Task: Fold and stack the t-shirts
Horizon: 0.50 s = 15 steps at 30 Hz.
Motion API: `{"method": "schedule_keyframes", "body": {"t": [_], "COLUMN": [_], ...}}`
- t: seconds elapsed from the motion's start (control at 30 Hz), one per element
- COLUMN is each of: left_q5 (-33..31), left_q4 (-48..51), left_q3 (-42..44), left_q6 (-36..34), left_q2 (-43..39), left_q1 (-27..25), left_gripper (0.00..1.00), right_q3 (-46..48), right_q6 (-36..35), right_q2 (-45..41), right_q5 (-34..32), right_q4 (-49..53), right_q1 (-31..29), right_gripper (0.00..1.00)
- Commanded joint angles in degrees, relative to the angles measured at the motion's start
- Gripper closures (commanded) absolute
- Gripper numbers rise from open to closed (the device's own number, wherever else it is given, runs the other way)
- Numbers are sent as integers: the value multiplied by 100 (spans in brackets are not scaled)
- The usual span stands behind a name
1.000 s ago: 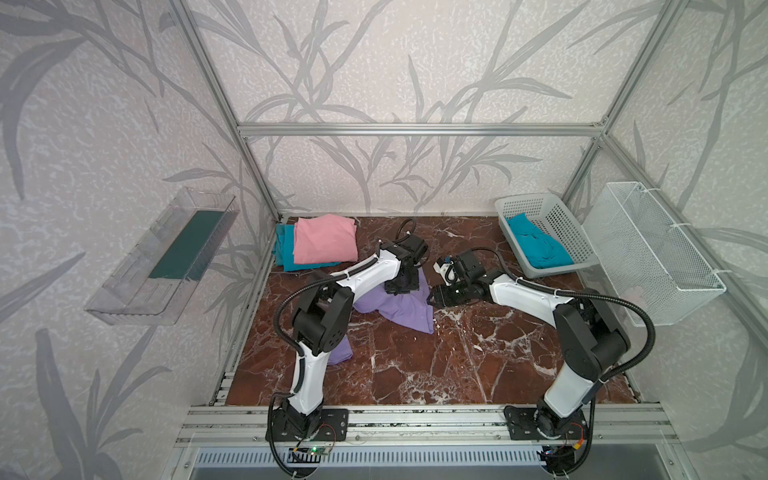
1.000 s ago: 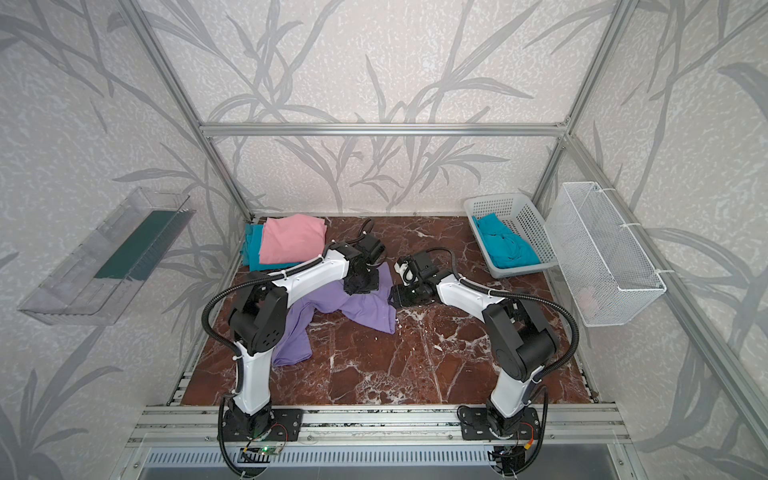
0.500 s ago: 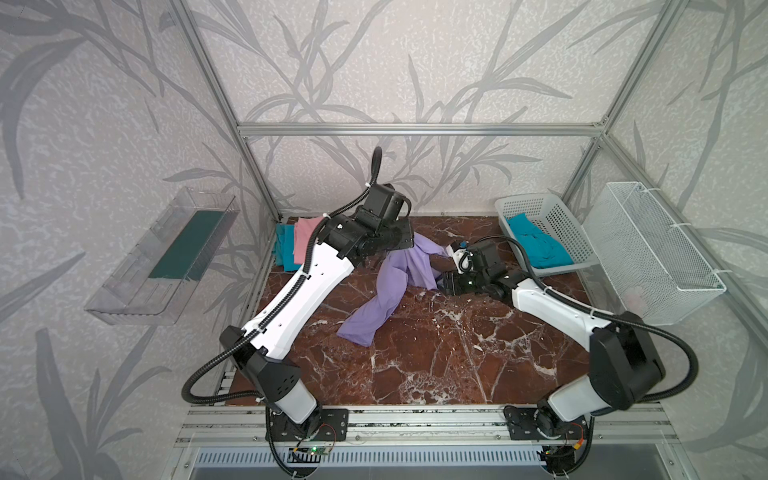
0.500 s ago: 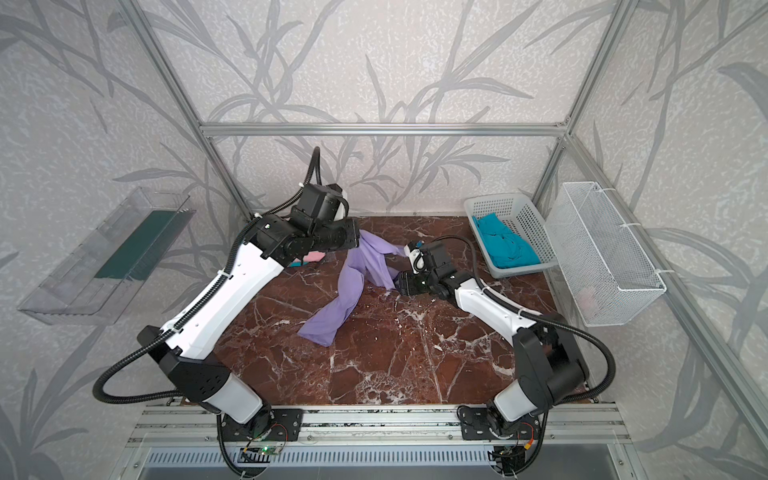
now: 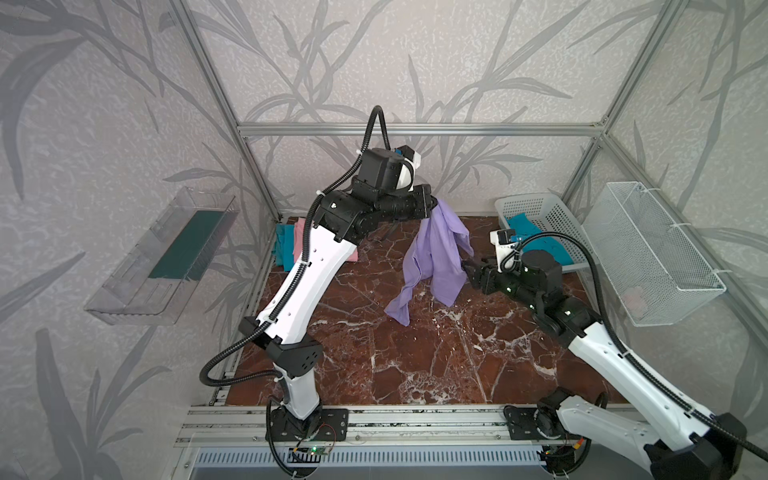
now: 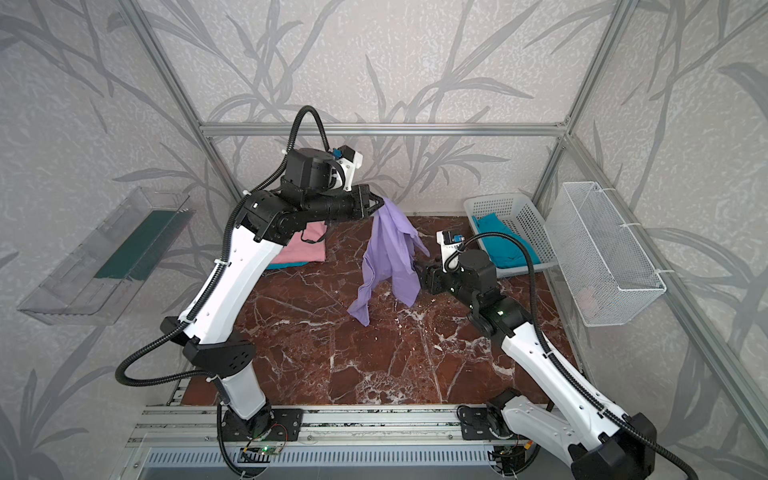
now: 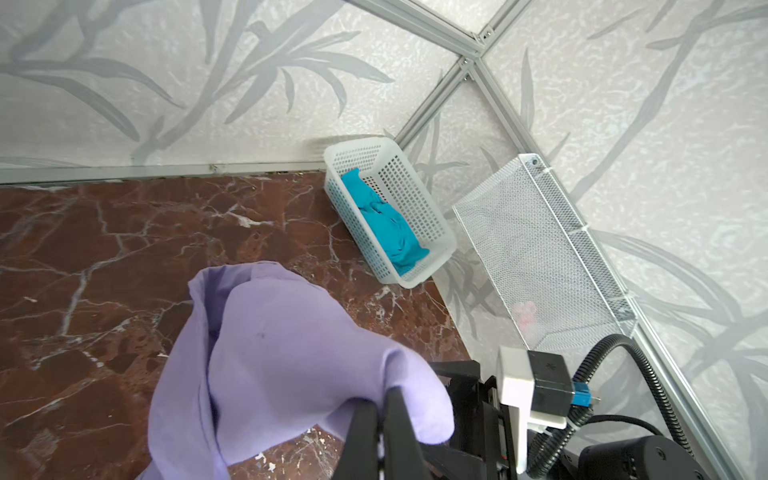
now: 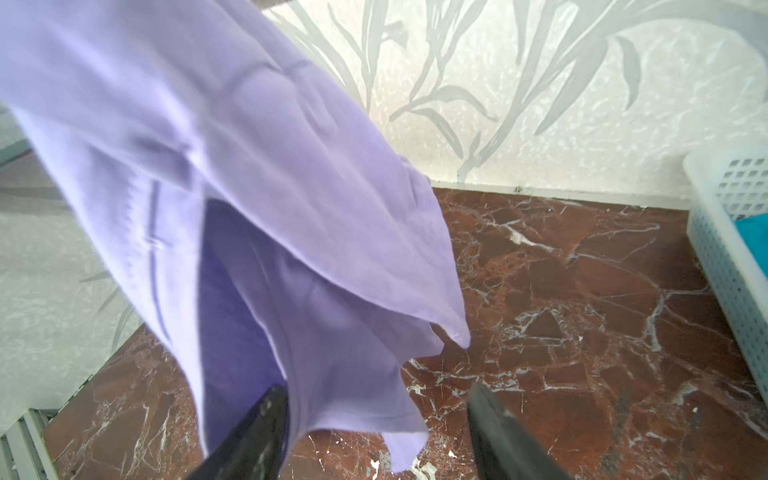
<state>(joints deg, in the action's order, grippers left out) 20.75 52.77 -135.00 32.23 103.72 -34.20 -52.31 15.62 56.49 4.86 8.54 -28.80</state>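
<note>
The left gripper (image 5: 433, 206) is raised high and clamped tight on a bunch of the lavender t-shirt (image 5: 436, 249). In the left wrist view its closed fingers (image 7: 390, 415) pinch the shirt (image 7: 282, 340), and the pinched edge is hidden between them. The shirt hangs below that gripper in loose folds, so bunched that I cannot tell which part is held. Whether its lowest tail touches the bench (image 5: 415, 361) is unclear in both top views.

The right gripper (image 5: 467, 270) is raised too, though less high, just beside the hanging hem, with its jaws apart. In the right wrist view of this gripper (image 8: 374, 395), cloth drapes against one finger (image 8: 257, 424) and the other stands clear. The shirt (image 8: 249, 166) is blurred there and cut off at the frame edge.

Behind the left gripper's arm, a pink t-shirt (image 6: 303, 249) lies on a folded teal t-shirt (image 6: 286, 265), both partly hidden. Beyond the right gripper, a crumpled teal t-shirt (image 5: 528, 226) lies in a white basket (image 5: 552, 212).
</note>
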Motion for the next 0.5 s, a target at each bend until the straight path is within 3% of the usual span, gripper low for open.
{"method": "schedule_keyframes", "body": {"t": [0.0,0.23,0.47], "left_q5": [719,971,1121], "left_q4": [-401,-1135,-1644], "left_q3": [302,1486,2343], "left_q6": [212,749,1122], "left_q2": [-44,-319,-718], "left_q1": [162,519,1038], "left_gripper": [100,100,100], "right_q3": [-36,-306,55], "right_q6": [-72,69,-80], "right_q2": [42,716,966], "right_q5": [-157,261,62], "right_q4": [185,-127,-500], "right_q1": [-70,-424,-1197], "right_gripper": [31,31,28]}}
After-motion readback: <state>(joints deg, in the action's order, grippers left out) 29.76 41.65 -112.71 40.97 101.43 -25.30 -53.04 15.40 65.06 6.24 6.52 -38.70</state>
